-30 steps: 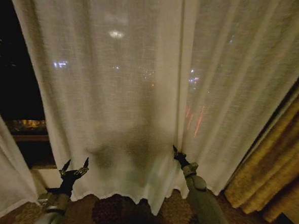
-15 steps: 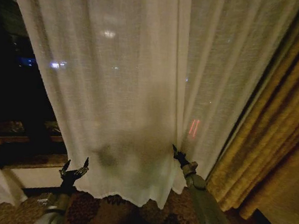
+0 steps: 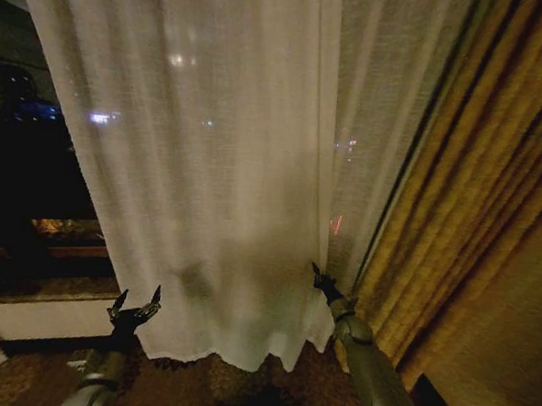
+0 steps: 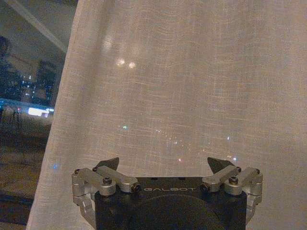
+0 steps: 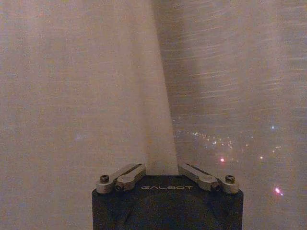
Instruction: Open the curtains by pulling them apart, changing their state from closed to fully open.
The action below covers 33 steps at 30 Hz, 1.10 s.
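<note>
A: How will the sheer curtain panel (image 3: 227,164) handle?

B: It looks light and limp, thin enough that city lights glow through the weave. It will probably bunch and slide rather than resist, and a grip on a single layer could slip. The folded vertical edge (image 5: 160,120), where the cloth doubles up, seems the best place to take hold.

A: And is that where the right gripper (image 3: 319,277) sits?

B: Yes. In the right wrist view the right gripper (image 5: 161,168) has its two fingers angled in toward each other with that doubled edge rising straight out from between them, so it reads as clamped on the fold. A second sheer layer (image 5: 230,96) hangs just beyond it, on the side toward the golden drape (image 3: 474,197).

A: What about the other arm?

B: The left gripper (image 3: 135,303) hovers low near the panel's opposite edge, close to the hem. Its fingertips (image 4: 109,163) stand well apart, and the cloth hangs ahead of them with nothing between, so it holds nothing.

A: How far along is the opening?

B: Beyond the left gripper's outer side the dark window glass (image 3: 24,170) is bare. The panel is gathered toward the golden drape but not yet fully bunched.
</note>
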### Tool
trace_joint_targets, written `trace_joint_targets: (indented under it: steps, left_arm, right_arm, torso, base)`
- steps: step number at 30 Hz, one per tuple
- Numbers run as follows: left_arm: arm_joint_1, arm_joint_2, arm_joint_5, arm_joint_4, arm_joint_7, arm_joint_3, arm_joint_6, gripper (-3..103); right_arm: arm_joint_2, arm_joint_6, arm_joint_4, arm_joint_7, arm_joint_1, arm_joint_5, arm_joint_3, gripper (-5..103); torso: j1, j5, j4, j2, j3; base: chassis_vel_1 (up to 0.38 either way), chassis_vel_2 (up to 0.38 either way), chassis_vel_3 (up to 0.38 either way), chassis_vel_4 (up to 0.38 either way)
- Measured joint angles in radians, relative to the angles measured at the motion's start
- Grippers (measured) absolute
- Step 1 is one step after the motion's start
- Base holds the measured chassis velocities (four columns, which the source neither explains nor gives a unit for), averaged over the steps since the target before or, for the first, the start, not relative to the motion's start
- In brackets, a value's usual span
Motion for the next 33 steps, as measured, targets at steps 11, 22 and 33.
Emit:
trace_joint_targets:
  steps: [11, 22, 33]
  left_arm:
    - [0.000, 0.000, 0.000, 0.000, 0.000, 0.000, 0.000, 100]
    - [0.000, 0.000, 0.000, 0.000, 0.000, -0.001, 0.000, 100]
    - [0.000, 0.000, 0.000, 0.000, 0.000, 0.000, 0.000, 100]
  right_arm:
    - [0.010, 0.039, -0.009, 0.019, 0.013, -0.074, -0.014, 0]
    - [0.024, 0.046, -0.083, 0.089, 0.090, -0.147, -0.071, 0]
    - [-0.002, 0.004, -0.218, 0.321, 0.192, -0.186, -0.016, 0]
  torso:
    - [0.000, 0.0005, -0.0003, 0.000, 0.000]
    - [0.000, 0.0002, 0.0002, 0.000, 0.000]
    - [0.000, -0.0001, 0.0003, 0.000, 0.000]
  base:
    - [-0.161, -0.172, 0.182, 0.149]
    - [0.021, 0.032, -0.018, -0.029]
    - [0.000, 0.000, 0.000, 0.000]
